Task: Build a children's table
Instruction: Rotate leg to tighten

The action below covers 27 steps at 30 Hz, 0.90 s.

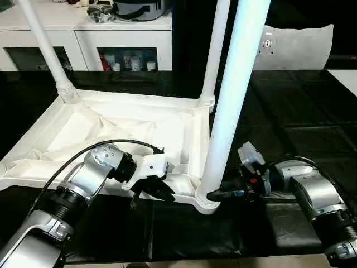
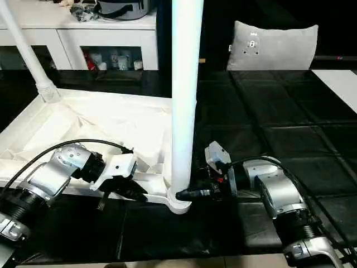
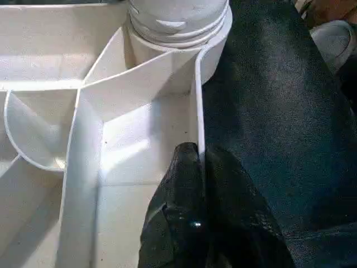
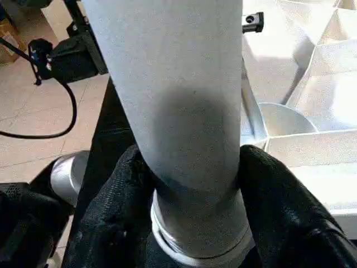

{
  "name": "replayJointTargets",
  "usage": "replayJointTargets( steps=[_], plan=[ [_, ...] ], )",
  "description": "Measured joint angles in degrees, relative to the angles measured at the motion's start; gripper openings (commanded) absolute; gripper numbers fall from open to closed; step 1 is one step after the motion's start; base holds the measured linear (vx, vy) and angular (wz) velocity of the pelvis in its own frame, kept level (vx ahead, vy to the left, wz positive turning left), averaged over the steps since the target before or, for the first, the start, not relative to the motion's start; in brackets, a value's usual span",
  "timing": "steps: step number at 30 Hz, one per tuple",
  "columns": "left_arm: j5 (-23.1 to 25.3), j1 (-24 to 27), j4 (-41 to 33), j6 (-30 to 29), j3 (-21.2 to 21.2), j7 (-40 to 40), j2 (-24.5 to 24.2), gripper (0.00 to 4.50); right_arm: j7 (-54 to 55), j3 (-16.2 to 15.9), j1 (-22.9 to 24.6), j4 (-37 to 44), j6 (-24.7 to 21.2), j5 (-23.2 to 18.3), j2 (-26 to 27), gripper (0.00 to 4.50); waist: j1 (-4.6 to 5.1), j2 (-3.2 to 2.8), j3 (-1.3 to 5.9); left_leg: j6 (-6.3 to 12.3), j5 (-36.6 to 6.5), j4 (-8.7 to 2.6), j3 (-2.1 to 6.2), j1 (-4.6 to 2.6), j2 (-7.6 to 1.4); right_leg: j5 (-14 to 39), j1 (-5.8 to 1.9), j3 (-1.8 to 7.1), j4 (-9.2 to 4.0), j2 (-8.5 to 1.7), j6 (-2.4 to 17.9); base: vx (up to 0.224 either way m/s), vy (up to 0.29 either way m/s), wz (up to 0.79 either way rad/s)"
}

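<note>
The white tabletop [image 1: 111, 128] lies upside down on a black-covered table, ribs up. Two legs stand in its far corner sockets, one at the left [image 1: 44, 44] and one at the right [image 1: 215, 56]. A third leg [image 1: 234, 100] rises from the near right socket. My right gripper [image 1: 215, 195] reaches in from the right at that leg's base. In the right wrist view its fingers [image 4: 111, 212] press on both sides of the leg [image 4: 178, 111]. My left gripper [image 1: 159, 192] is shut on the tabletop's thin near rim [image 3: 198, 100], a little left of the same socket.
A grey cushion [image 2: 273, 47] leans at the back right. A white cabinet [image 1: 83, 33] with cluttered shelves stands behind the tabletop. The black-covered table stretches to the right, with a pale edge [image 1: 346, 78] beyond. Cables and black gear [image 4: 61, 56] hang above tiled floor.
</note>
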State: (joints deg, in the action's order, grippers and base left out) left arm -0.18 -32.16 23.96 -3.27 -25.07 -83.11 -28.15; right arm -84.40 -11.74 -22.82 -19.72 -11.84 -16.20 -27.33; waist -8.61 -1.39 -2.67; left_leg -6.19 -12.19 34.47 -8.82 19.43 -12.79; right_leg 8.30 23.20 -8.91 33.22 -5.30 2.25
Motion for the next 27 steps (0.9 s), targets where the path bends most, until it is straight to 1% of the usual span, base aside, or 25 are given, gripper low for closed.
replayJointTargets(
  steps=[3, 6, 9, 10, 12, 13, 15, 16, 17, 18, 19, 21, 22, 24, 25, 27],
  plan=[
    [0.0, 0.0, 0.0, 0.0, 0.0, 0.0, 0.0, 0.0, 0.0, 0.0, 0.0, 0.0, -0.2, -0.1, 0.0, 1.97, 0.0, 0.0, 0.0, -0.01, 0.0, 0.0, 0.0, -0.01, 0.0, 0.0, -0.01, 0.0, 0.0, 0.0, 0.0, 0.0, 0.0, 0.0],
    [-0.2, 0.1, 0.0, -0.9, 0.2, 0.3, 0.5, 0.0, 0.4, 0.3, 0.6, 1.0, -1.4, -0.3, -0.1, 1.96, -0.09, 0.0, 0.01, -0.02, 0.0, 0.0, 0.0, -0.02, 0.0, 0.0, -0.03, 0.0, 0.0, 0.0, 0.0, 0.0, 0.0, 0.0],
    [-0.4, 0.4, -0.6, -4.4, 0.9, 1.5, 1.4, 0.0, 3.1, 1.5, 2.5, 3.4, -3.9, -1.1, 0.5, 1.95, -0.26, -0.07, 0.05, -0.02, 0.0, -0.01, -0.02, -0.07, 0.0, 0.0, -0.08, 0.02, 0.0, 0.0, 0.0, 0.0, 0.0, 0.0],
    [-0.3, 0.8, -1.0, -6.5, 1.9, 3.2, 1.8, 0.0, 6.0, 2.4, 2.8, 3.9, -5.1, -0.9, 1.4, 1.95, -0.05, -0.07, 0.05, -0.06, 0.0, -0.02, -0.04, -0.19, 0.0, 0.0, -0.13, 0.03, 0.0, 0.0, 0.0, 0.0, 0.0, 0.0],
    [-0.1, 0.8, -1.3, -9.1, 2.9, 6.5, 2.2, 0.0, 11.0, 3.5, 2.9, 3.9, -6.3, -0.4, 3.3, 1.95, 0.55, -0.07, 0.05, -0.13, 0.0, -0.01, -0.05, -0.36, 0.01, 0.0, -0.2, 0.02, 0.01, 0.02, 0.0, 0.0, 0.0, 0.0],
    [0.1, 0.8, -1.3, -10.6, 3.3, 8.4, 2.6, 0.0, 14.1, 4.2, 2.9, 3.9, -6.6, 0.3, 4.5, 1.95, 1.01, -0.08, 0.05, -0.13, 0.0, 0.0, -0.06, -0.41, 0.04, 0.0, -0.23, 0.0, -0.02, 0.02, 0.0, 0.0, 0.0, 0.0],
    [0.7, 0.8, -1.3, -13.6, 4.5, 12.1, 4.0, 0.0, 20.2, 5.9, 2.8, 3.5, -7.1, 1.3, 7.0, 1.95, 2.21, -0.06, 0.06, -0.13, 0.0, 0.01, -0.06, -0.42, 0.14, 0.0, -0.23, -0.05, -0.15, 0.02, -0.1, 0.0, 0.0, 0.0],
    [1.3, 0.8, -1.6, -16.3, 5.6, 15.6, 5.7, 0.0, 25.6, 7.4, 2.5, 3.0, -7.5, 2.4, 9.5, 1.95, 3.15, -0.06, 0.06, -0.15, 0.1, 0.08, -0.05, -0.43, 0.19, 0.0, -0.24, -0.11, -0.21, 0.02, -0.1, 0.0, 0.0, 0.0],
    [1.9, 0.6, -1.6, -18.1, 6.3, 18.1, 7.1, 0.0, 29.5, 8.2, 2.0, 2.5, -7.7, 3.1, 11.0, 1.95, 3.85, -0.06, 0.06, -0.15, 0.1, 0.14, -0.04, -0.42, 0.21, 0.0, -0.22, -0.14, -0.25, 0.01, -0.1, 0.0, 0.0, 0.0],
    [2.2, 0.5, -1.8, -19.6, 6.7, 20.0, 8.4, 0.0, 32.2, 8.8, 1.5, 2.0, -7.8, 3.6, 11.8, 1.95, 4.41, -0.07, 0.06, -0.14, 0.1, 0.16, -0.02, -0.41, 0.22, 0.0, -0.23, -0.22, -0.38, -0.01, -0.1, 0.0, 0.0, 0.0],
    [2.2, 0.5, -2.1, -21.5, 7.2, 22.2, 9.9, 0.0, 35.5, 9.3, 0.8, 1.5, -8.0, 4.2, 12.8, 1.95, 5.23, -0.07, 0.06, -0.13, 0.0, 0.13, 0.02, -0.36, 0.21, -0.1, -0.27, -0.35, -0.57, -0.01, -0.1, 0.0, 0.0, 0.0],
    [2.2, 0.4, -2.6, -23.9, 7.8, 25.0, 11.5, 0.0, 40.1, 9.9, 0.2, 1.2, -8.4, 4.9, 14.3, 1.94, 5.99, -0.06, 0.06, -0.12, 0.0, 0.06, 0.04, -0.34, 0.17, -0.1, -0.31, -0.51, -0.81, -0.01, -0.2, 0.0, 0.0, 0.0],
    [2.3, 0.2, -2.5, -25.7, 8.5, 27.8, 13.2, 0.0, 44.6, 10.8, -0.5, 0.7, -8.7, 5.5, 16.6, 1.93, 6.54, -0.07, 0.06, -0.12, 0.0, 0.01, 0.07, -0.28, 0.13, -0.1, -0.31, -0.6, -0.88, -0.01, -0.2, 0.0, 0.0, 0.0],
    [2.7, -0.3, -2.3, -27.6, 9.6, 32.6, 15.7, 0.0, 50.9, 11.8, -1.9, -0.7, -8.5, 6.7, 19.4, 1.93, 6.82, -0.09, 0.06, -0.12, 0.0, -0.03, 0.11, -0.21, 0.11, -0.1, -0.28, -0.66, -0.89, -0.01, -0.1, 0.0, 0.0, 0.0],
    [3.3, -0.7, -1.6, -28.2, 10.7, 36.7, 18.0, 0.0, 55.6, 12.5, -3.0, -2.0, -7.7, 7.8, 21.2, 1.93, 6.8, -0.09, 0.06, -0.12, 0.0, -0.05, 0.13, -0.11, 0.11, -0.1, -0.26, -0.69, -0.89, 0.0, -0.1, 0.0, 0.0, 0.0],
    [4.1, -1.4, -1.0, -28.4, 11.1, 40.9, 20.6, 0.0, 60.0, 13.2, -4.3, -3.8, -5.8, 9.0, 22.7, 1.93, 6.59, -0.09, 0.06, -0.1, 0.0, -0.12, 0.17, 0.09, 0.12, -0.2, -0.13, -0.68, -0.9, -0.01, -0.1, 0.0, 0.0, 0.0]
  ],
)
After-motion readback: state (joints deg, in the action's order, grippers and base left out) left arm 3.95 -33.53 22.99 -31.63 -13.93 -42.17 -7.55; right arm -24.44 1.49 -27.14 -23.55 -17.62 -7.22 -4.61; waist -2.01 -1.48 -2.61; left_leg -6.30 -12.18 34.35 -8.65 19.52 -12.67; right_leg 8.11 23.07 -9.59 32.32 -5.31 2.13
